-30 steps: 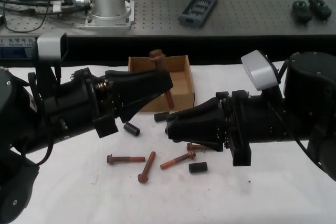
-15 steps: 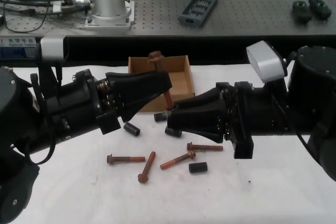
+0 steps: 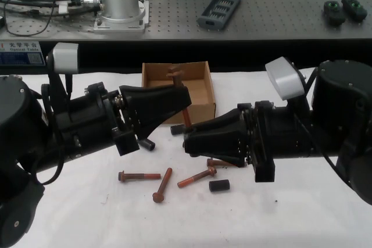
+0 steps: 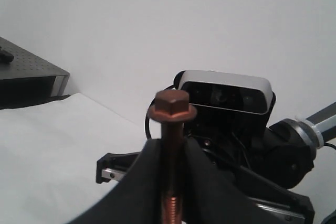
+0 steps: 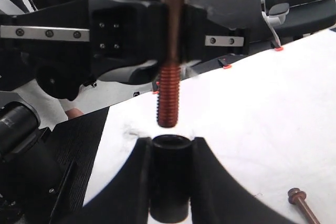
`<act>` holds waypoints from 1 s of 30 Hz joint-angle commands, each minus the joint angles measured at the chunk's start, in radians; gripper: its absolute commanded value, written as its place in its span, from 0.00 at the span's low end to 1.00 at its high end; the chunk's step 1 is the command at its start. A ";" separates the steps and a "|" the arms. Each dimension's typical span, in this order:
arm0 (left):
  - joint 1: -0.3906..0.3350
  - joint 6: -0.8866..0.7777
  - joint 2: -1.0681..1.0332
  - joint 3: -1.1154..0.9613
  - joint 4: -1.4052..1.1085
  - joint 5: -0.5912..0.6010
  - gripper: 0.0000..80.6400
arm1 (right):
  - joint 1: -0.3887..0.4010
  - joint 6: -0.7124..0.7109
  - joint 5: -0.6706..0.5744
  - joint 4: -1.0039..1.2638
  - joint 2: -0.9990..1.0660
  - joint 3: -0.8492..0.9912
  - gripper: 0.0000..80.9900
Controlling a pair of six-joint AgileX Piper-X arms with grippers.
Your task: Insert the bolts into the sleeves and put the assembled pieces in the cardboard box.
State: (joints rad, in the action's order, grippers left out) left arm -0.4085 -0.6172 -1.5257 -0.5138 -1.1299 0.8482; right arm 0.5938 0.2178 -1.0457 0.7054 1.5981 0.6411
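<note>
Left jaws pinch a bolt (image 4: 171,150) upright by its shank, head up and thread hanging below. Right jaws clamp a sleeve (image 5: 169,177) with its mouth up, directly under the thread tip, with a small gap between them. I hold them this way so bolt and bore share one line and a straight drop should seat it. They meet just in front of the box (image 3: 202,112), where the pair goes afterwards. Spare bolts (image 3: 139,175) and spare sleeves (image 3: 219,186) lie on the surface (image 3: 279,213). Against half a second ago, the left arm has sunk, so the bolt head sits lower against the box, and the right arm has dropped slightly too.
</note>
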 commanded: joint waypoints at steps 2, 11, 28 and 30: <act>-0.001 0.034 0.003 -0.001 0.026 -0.006 0.01 | -0.005 -0.012 -0.004 -0.014 0.001 0.002 0.06; -0.001 0.063 0.003 0.023 0.052 -0.055 0.01 | -0.005 -0.039 -0.004 -0.058 0.001 0.001 0.06; -0.001 0.030 0.003 0.027 0.032 -0.083 0.01 | -0.003 -0.057 0.004 -0.049 0.001 -0.034 0.06; -0.001 0.013 0.003 0.027 0.018 -0.083 0.01 | -0.003 -0.057 0.004 -0.049 0.001 -0.034 0.06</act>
State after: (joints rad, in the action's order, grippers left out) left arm -0.4085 -0.5778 -1.5257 -0.4841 -1.0766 0.7735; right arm 0.5938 0.1731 -1.0434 0.6540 1.5978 0.6050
